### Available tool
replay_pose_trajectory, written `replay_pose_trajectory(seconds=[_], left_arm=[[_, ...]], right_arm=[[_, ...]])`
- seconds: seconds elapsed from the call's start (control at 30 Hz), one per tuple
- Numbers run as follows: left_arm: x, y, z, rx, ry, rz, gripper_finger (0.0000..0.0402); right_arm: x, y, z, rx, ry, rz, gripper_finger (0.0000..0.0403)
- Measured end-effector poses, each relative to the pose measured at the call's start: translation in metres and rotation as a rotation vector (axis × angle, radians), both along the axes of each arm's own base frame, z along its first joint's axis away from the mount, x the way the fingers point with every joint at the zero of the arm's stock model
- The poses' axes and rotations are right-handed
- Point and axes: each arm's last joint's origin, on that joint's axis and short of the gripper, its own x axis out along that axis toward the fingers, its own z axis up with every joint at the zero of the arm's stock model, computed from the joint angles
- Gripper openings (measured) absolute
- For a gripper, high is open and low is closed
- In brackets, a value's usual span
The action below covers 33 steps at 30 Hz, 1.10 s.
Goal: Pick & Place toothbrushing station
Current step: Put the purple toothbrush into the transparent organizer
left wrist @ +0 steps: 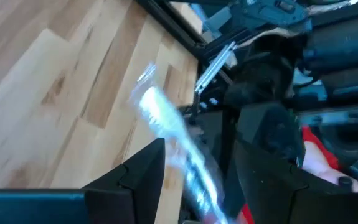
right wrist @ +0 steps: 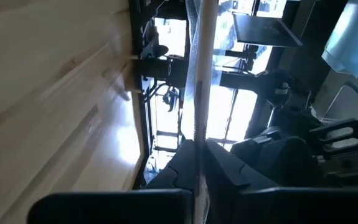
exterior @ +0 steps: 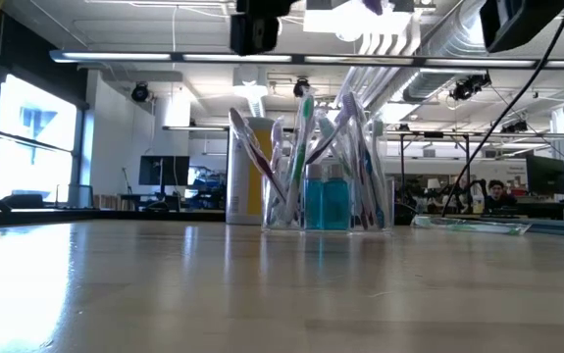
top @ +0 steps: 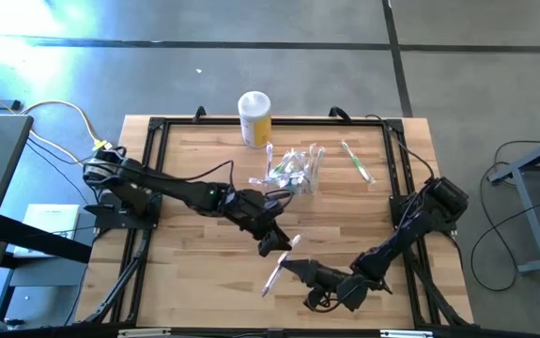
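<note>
- Nearest the overhead camera, we saw the right gripper (top: 293, 267) over the front middle of the wooden table (top: 194, 282), its fingers together and clamped on a wrapped toothbrush (top: 276, 271).
- We saw the same wrapped toothbrush running up between the right gripper's closed fingers (right wrist: 185, 163) in the right wrist view.
- We found the left gripper (top: 279, 242) close beside the right one, at the upper end of that toothbrush; its fingers (left wrist: 135, 174) stood apart on either side of the wrapped brush, and we could not tell whether they touched it.
- We located the toothbrushing station (top: 295, 172), a clear plastic holder, on the table's far middle, upright and well apart from both grippers.
- We counted several toothbrushes (exterior: 301, 147) leaning in the station, with a blue block (exterior: 327, 204) visible through its wall.
- We noted a yellow canister (top: 254, 119) with a white lid just behind the station.
- We noted a green toothbrush (top: 355, 161) lying flat to the station's right.
</note>
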Motion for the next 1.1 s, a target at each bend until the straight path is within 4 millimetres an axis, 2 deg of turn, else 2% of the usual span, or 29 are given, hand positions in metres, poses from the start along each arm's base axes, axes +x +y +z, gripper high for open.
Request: replay_pose_trajectory(seconds=[0.33, 0.73, 0.97, 1.1], left_arm=[[0.015, 0.006, -0.014, -0.046, -0.009, -0.046, 0.0187], [0.015, 0.006, -0.015, -0.052, -0.001, -0.065, 0.0187], [0.024, 0.004, -0.030, -0.052, 0.018, -0.070, 0.0187], [0.025, 0.003, -0.029, -0.031, -0.006, -0.093, 0.0186]], right_arm=[[0.002, -0.003, -0.001, 0.016, -0.001, -0.010, 0.0010], [0.002, -0.002, -0.001, 0.021, 0.002, -0.004, 0.0010], [0.002, -0.003, -0.001, 0.022, 0.001, -0.011, 0.0011], [0.002, -0.004, -0.001, 0.022, 0.000, -0.015, 0.0009]])
